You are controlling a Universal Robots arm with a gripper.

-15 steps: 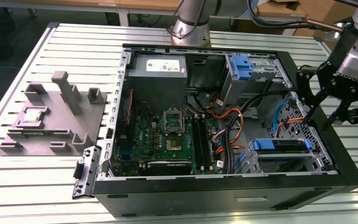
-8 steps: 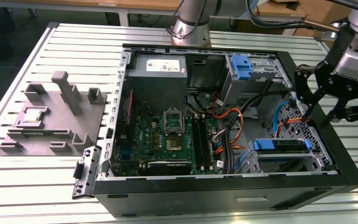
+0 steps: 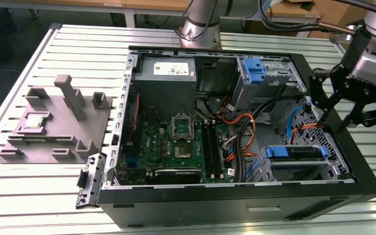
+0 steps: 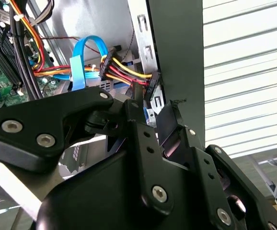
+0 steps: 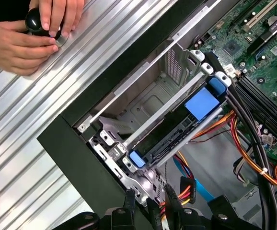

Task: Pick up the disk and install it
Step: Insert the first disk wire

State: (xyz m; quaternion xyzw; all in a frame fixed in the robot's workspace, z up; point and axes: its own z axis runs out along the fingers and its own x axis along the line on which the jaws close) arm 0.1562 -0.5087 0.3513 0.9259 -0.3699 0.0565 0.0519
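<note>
A ribbed table of pale metal slats runs across the exterior view, its grooves lying side to side and catching a soft, even light. Beyond its far edge, along the top of the frame, stands a wooden desk on pale legs. Dark floor shows at the upper left, with thin cables trailing over it. At the upper right sits a brown cardboard box. The same slatted surface shows in both wrist views, bright and faintly glossy.

Exterior view overlooks the open computer case; both wrist views close above its drive cage.
</note>
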